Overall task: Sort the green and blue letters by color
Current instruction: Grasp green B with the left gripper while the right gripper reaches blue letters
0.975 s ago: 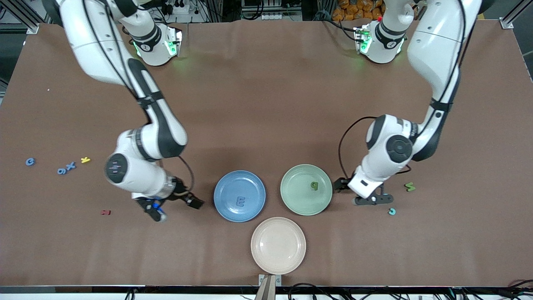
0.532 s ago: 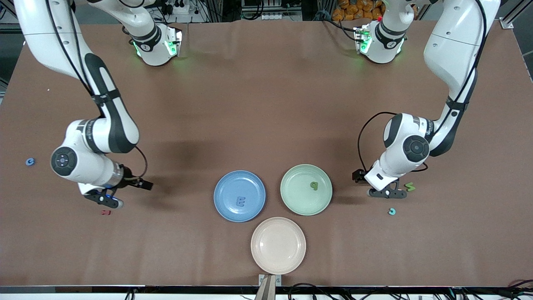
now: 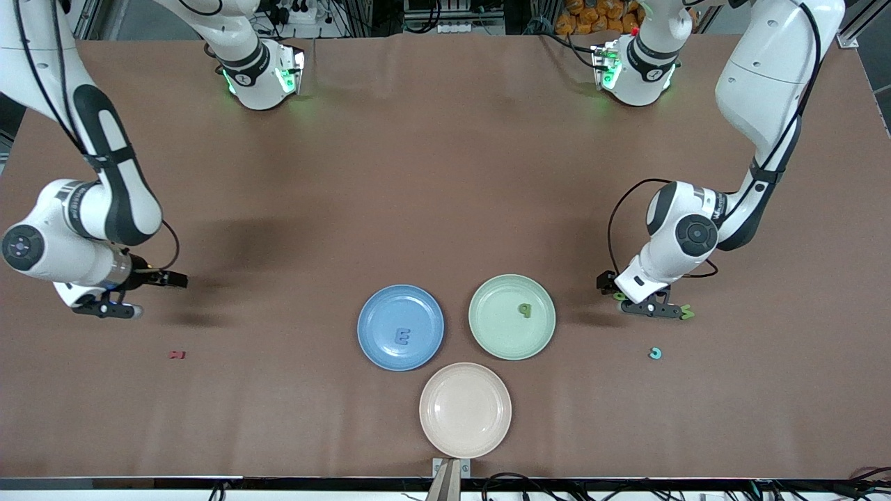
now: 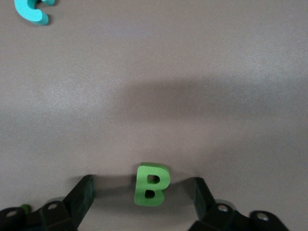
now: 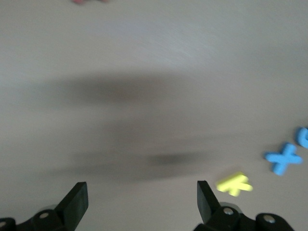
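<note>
A green B (image 4: 151,185) lies on the table between the open fingers of my left gripper (image 4: 143,199). In the front view that gripper (image 3: 653,308) is low over the table beside the green plate (image 3: 487,337), and the B (image 3: 688,314) peeks out between its fingers. That plate holds one green letter (image 3: 524,310). The blue plate (image 3: 379,351) holds a blue E (image 3: 401,337). My right gripper (image 3: 104,307) is open and empty at the right arm's end of the table. Its wrist view (image 5: 141,202) shows a blue X (image 5: 283,158) and the edge of another blue letter (image 5: 303,137). The arm hides them in the front view.
A teal C (image 3: 655,353) lies nearer the front camera than the left gripper. A yellow K (image 5: 234,183) lies by the blue X. A dark red letter (image 3: 177,355) lies nearer the camera than the right gripper. An empty pink plate (image 3: 435,431) stands nearest the camera.
My right arm has swung from beside the blue plate out to its end of the table, now covering the blue letters. My left gripper has moved from the green plate to the green B.
</note>
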Motion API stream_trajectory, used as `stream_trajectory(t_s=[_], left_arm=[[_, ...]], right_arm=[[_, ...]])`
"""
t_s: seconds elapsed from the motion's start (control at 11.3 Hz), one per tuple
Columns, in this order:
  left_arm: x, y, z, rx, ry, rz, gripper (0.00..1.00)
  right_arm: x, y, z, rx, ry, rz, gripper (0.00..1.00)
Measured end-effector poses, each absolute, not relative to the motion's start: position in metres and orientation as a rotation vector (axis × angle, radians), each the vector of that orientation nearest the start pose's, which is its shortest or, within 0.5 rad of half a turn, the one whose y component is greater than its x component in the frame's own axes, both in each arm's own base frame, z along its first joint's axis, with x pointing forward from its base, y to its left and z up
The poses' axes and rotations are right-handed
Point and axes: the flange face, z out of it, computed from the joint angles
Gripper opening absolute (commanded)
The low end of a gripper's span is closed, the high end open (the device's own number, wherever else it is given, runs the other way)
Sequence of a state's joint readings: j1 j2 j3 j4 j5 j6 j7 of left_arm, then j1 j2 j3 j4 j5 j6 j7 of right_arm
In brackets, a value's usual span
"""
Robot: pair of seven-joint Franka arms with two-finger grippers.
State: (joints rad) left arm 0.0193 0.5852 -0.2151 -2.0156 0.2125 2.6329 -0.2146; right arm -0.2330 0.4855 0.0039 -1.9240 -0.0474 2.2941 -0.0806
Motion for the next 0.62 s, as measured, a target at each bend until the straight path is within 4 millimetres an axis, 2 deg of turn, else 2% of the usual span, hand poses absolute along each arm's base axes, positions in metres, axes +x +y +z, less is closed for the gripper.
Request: stream_trajectory(t_s=[0.09, 0.18, 0.44, 0.62], left_arm=[[0.593, -0.121, 0.171, -3.154, 0.200, -0.087, 0.16], [0.593, -0.122, 0.174, -3.154, 0.203, -0.095, 0.02], [0.593, -0.125, 0.179, -3.155, 0.211, -0.106, 0.00], [0.593, -0.126, 0.179, -3.156, 0.214, -0.107, 0.00]], right_arm=[[0.587, -0.161, 0.223, -3.138, 0.178, 0.202, 1.00], [0.579, -0.182, 0.220, -3.135, 0.144, 0.204, 1.00], [0.561, -0.239, 0.222, -3.133, -0.031, 0.164, 1.00], [0.548, -0.280, 0.227, -3.127, -0.217, 0.134, 1.00]])
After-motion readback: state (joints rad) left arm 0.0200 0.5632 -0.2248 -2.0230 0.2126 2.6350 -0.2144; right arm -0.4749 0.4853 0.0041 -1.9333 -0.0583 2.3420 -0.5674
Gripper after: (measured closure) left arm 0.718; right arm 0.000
